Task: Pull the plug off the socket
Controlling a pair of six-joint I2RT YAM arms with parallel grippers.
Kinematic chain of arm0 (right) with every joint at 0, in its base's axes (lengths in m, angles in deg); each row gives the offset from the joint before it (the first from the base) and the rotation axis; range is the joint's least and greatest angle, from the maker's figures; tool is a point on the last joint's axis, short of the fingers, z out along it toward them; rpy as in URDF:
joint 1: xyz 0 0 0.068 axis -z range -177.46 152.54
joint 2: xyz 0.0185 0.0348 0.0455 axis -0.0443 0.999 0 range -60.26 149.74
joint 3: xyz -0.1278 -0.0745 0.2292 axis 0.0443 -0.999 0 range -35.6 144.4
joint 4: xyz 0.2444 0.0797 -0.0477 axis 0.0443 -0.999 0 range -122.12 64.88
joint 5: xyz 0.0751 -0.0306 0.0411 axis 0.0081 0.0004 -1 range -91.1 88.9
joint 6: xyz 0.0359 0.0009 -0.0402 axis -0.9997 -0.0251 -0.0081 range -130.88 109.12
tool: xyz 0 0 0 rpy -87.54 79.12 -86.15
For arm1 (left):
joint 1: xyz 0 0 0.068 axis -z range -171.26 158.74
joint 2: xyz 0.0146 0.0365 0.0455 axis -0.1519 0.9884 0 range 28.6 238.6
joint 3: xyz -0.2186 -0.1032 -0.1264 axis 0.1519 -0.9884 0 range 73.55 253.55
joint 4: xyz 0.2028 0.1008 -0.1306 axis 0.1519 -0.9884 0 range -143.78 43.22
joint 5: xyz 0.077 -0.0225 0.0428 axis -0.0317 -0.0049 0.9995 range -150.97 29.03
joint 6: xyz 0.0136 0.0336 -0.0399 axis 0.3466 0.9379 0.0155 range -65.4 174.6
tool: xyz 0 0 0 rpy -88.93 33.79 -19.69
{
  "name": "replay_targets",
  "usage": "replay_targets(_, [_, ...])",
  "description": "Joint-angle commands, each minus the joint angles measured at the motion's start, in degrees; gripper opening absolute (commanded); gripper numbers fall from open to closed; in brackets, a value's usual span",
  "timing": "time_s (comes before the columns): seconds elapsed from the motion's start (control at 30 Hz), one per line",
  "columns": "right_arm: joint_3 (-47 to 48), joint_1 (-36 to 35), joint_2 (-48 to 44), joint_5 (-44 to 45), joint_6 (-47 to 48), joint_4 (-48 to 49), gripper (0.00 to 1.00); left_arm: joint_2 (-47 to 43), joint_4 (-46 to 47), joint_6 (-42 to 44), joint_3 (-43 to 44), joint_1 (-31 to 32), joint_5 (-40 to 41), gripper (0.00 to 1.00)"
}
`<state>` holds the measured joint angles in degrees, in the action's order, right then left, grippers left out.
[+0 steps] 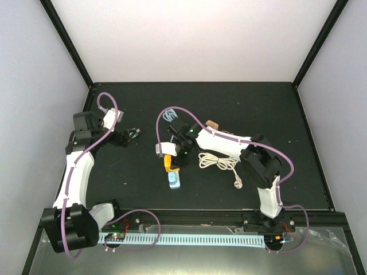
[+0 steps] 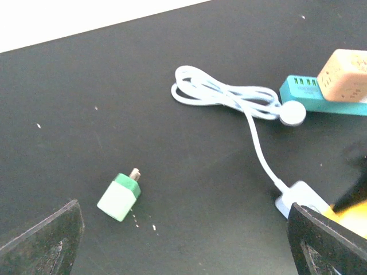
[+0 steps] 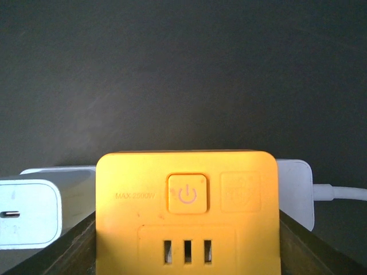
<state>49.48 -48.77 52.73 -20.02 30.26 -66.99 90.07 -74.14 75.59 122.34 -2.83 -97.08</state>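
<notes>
1. Arms: two. The right gripper (image 1: 176, 153) is at mid-table, over the orange socket cube (image 3: 186, 200). The left gripper (image 1: 133, 135) is well apart from it, at the left of the table (image 1: 275, 114).
2. Right gripper: in its wrist view the dark fingers (image 3: 74, 246) lie against the cube's two sides, clamped on it.
3. Left gripper: its fingers (image 2: 46, 240) are spread wide at the bottom corners of its wrist view, with nothing between them.
4. Sockets: one orange cube. It is itself plugged into a white power strip, beside a white charger block (image 3: 28, 220) on its left side, with one small oval port facing the camera, and the strip's end shows on its right side, with a white lead (image 3: 341, 193) running off to the right.
5. Writing on the cube: "MAX 2500W", embossed. Beside it is one square button with a power symbol. Below it are three slots in a row.
6. Loose cables: two coils. One is a cream cable (image 1: 215, 160) right of the cube. One is a pale cable (image 2: 223, 94) ending in a round white puck (image 2: 292, 113).
7. One green adapter (image 2: 119, 197) lies alone on the table in front of the left gripper.
8. One teal power strip (image 2: 321, 97) carries one beige cube (image 2: 344, 74). The print on the beige cube is too faint to read.
9. One pale blue block (image 1: 174, 180) lies just beside the orange cube's near end. I cannot tell what kind it is.
</notes>
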Motion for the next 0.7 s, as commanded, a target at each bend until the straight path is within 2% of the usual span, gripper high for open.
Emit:
replay_targets(0.0, [3.89, 3.13, 6.22, 7.39, -9.98, 6.81, 0.25, -0.52, 1.87, -1.77, -1.87, 2.17, 3.08, 0.99])
replay_targets(0.2, [6.29, 4.97, 8.18, 12.68, -16.37, 10.4, 0.18, -0.63, 1.06, 0.11, -3.75, 3.72, 2.9, 0.96])
replay_targets(0.27, [8.5, 5.61, 9.73, 15.34, -20.2, 10.87, 0.09, -1.23, 0.35, 2.05, -4.47, 4.88, 3.37, 0.94])
replay_targets(0.4, [11.82, 5.81, 12.03, 18.67, -25.81, 11.29, 0.01, -2.66, -1.57, 5.87, -5.89, 6.37, 3.69, 0.9])
replay_targets(0.67, [14.49, 5.75, 15.24, 20.79, -33.02, 10.85, 0.01, -4.91, -4.08, 9.45, -10.72, 11.33, 5.55, 0.76])
